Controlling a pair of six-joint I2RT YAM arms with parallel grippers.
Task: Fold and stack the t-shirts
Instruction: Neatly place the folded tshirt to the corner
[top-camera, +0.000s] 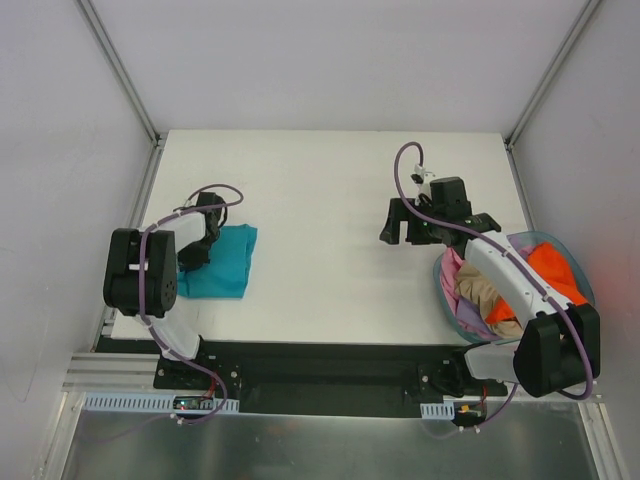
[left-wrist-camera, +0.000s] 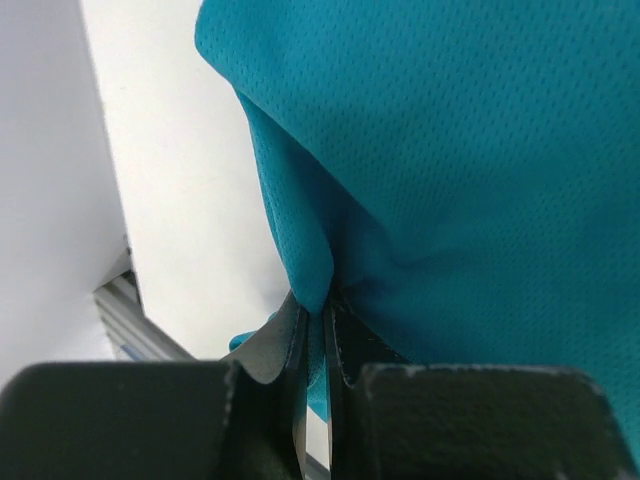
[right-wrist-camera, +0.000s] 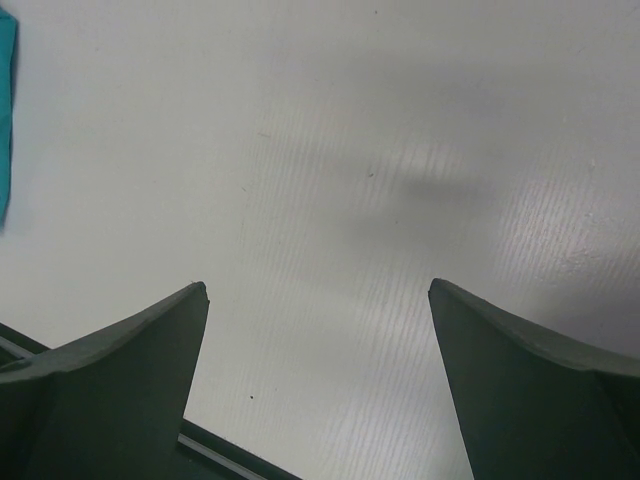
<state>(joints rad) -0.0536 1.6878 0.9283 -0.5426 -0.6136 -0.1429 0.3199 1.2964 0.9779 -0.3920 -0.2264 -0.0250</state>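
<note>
The flat white worktop (top-camera: 330, 200) carries a round blue-grey basket (top-camera: 462, 318) at right, holding crumpled orange, tan and pink t-shirts (top-camera: 555, 268). The teal mesh-cloth t-shirt (top-camera: 225, 265) lies at left. My left claw (left-wrist-camera: 318, 330) is clamped on its edge, and my right claw (right-wrist-camera: 318, 300) hangs wide apart, holding nothing.

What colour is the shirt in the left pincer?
Teal; the shirt shows best in left wrist view.

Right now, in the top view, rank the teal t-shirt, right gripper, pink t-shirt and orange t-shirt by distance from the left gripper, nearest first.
1. teal t-shirt: pinched in the left gripper, on the left side of the table.
2. right gripper: open, right of centre.
3. pink t-shirt: left edge of the basket.
4. orange t-shirt: right side of the basket.
</note>
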